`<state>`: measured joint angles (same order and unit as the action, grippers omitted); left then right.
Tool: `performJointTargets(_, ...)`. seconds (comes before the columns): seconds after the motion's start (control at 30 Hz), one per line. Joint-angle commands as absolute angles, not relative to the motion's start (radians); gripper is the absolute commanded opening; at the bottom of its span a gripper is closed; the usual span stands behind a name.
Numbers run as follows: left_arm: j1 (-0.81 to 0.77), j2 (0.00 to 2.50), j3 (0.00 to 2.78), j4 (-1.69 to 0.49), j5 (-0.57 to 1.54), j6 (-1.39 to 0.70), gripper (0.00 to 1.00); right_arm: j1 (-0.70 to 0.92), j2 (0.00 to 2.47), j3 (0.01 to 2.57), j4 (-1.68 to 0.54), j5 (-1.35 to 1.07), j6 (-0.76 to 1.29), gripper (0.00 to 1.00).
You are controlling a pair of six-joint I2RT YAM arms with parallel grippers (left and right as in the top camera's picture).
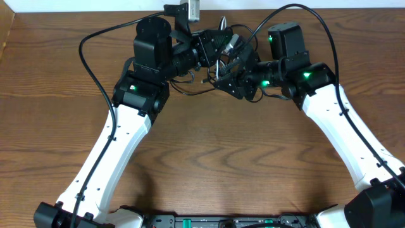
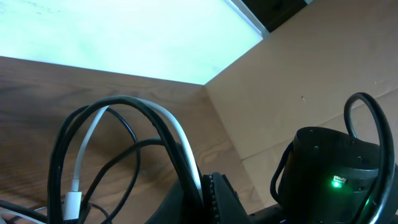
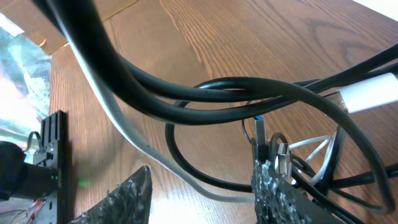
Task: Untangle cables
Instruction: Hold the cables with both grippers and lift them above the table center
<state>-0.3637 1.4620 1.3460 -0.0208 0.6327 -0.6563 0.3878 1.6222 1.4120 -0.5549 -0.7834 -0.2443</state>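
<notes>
The cables (image 1: 223,62) hang as a tangled bunch between my two grippers at the back middle of the wooden table. My left gripper (image 1: 212,50) is shut on a white cable (image 2: 180,140) and black cables (image 2: 93,112), which loop up out of its jaws (image 2: 204,186). A white plug (image 2: 73,204) hangs at the lower left. My right gripper (image 1: 231,79) is open, its fingers (image 3: 202,193) wide apart. A white cable (image 3: 124,127) runs between them, thick black loops (image 3: 205,93) cross above, and a metal plug (image 3: 278,155) sits at its right finger.
Thick black arm wires arc over the table at back left (image 1: 95,69) and back right (image 1: 323,31). A cardboard wall (image 2: 323,62) stands at the side of the table. A grey fitting (image 1: 190,7) sits at the front edge. Bare wood (image 1: 221,158) lies in front.
</notes>
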Motion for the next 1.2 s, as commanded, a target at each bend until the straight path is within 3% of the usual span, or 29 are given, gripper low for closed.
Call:
performJointTargets(0.0, -0.369, 1.442, 1.355, -0.012, 0.661, -0.672, 0.08, 0.401, 1.622, 1.406, -0.537, -0.784, -0.241, 0.45)
performJointTargets(0.57, -0.37, 1.441, 1.355, -0.006, 0.669, -0.704, 0.08, 0.455, 1.622, 1.406, -0.466, -0.704, -0.239, 0.44)
performJointTargets(0.6, -0.37, 1.441, 1.355, -0.006, 0.669, -0.706, 0.07, 0.46, 1.622, 1.406, -0.463, -0.702, -0.239, 0.37)
performJointTargets(0.67, -0.37, 1.441, 1.355, -0.006, 0.669, -0.705, 0.08, 0.463, 1.622, 1.406, -0.458, -0.698, -0.239, 0.05)
performJointTargets(0.7, -0.369, 1.441, 1.355, -0.006, 0.669, -0.704, 0.08, 0.464, 1.622, 1.406, -0.458, -0.697, -0.239, 0.01)
performJointTargets(1.17, -0.369, 1.442, 1.355, -0.007, 0.642, -0.655, 0.08, 0.439, 1.621, 1.406, -0.493, -0.686, -0.221, 0.01)
